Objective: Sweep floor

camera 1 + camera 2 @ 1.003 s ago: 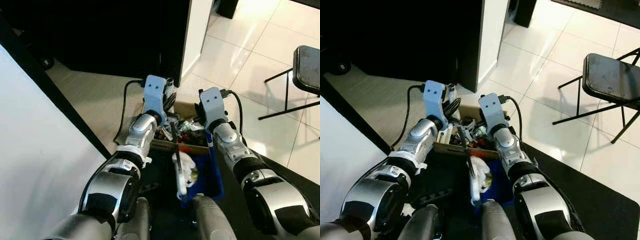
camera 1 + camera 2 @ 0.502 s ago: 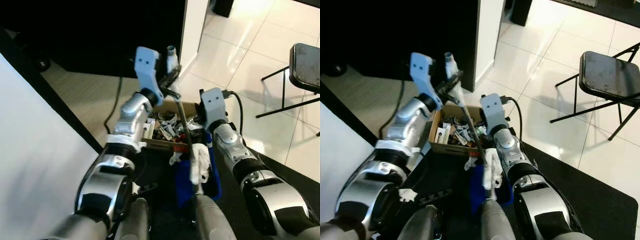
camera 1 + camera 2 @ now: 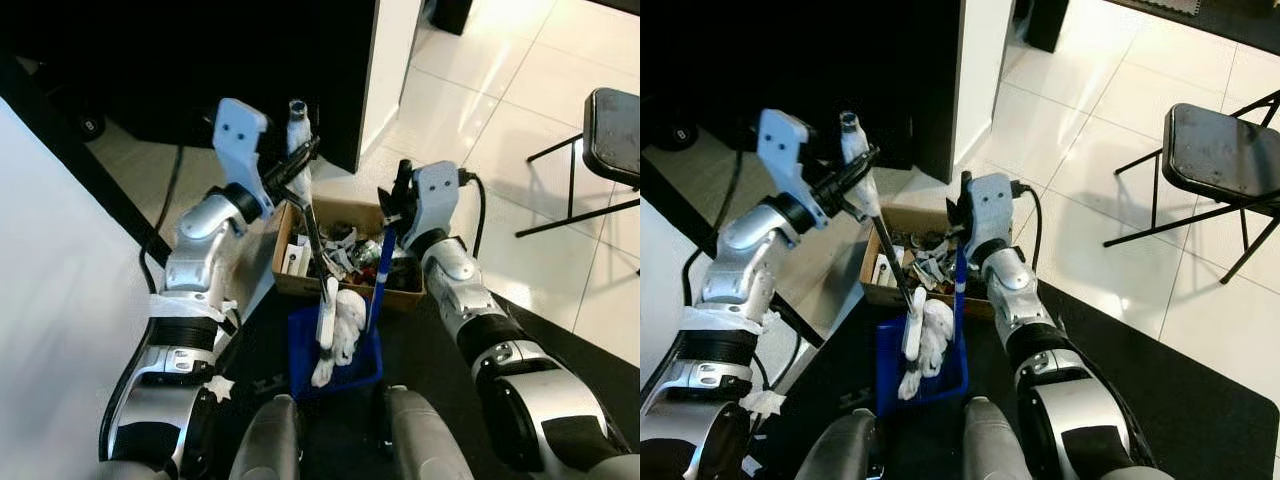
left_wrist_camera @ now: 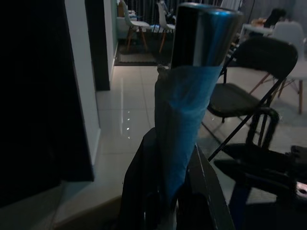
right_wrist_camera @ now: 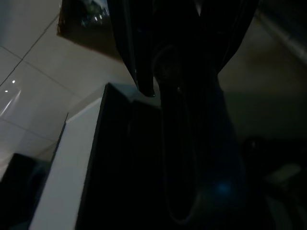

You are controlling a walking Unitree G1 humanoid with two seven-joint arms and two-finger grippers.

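A: How far along is the sweeping?

B: Well along, I judge. White wads are lying in the dustpan (image 3: 335, 345), which the right claw (image 3: 398, 196) is gripping by its handle. The left claw (image 3: 297, 165) is clamping the broom (image 3: 312, 232).

A: What's left?

B: Emptying it, probably into the box (image 3: 345, 285) just beyond.
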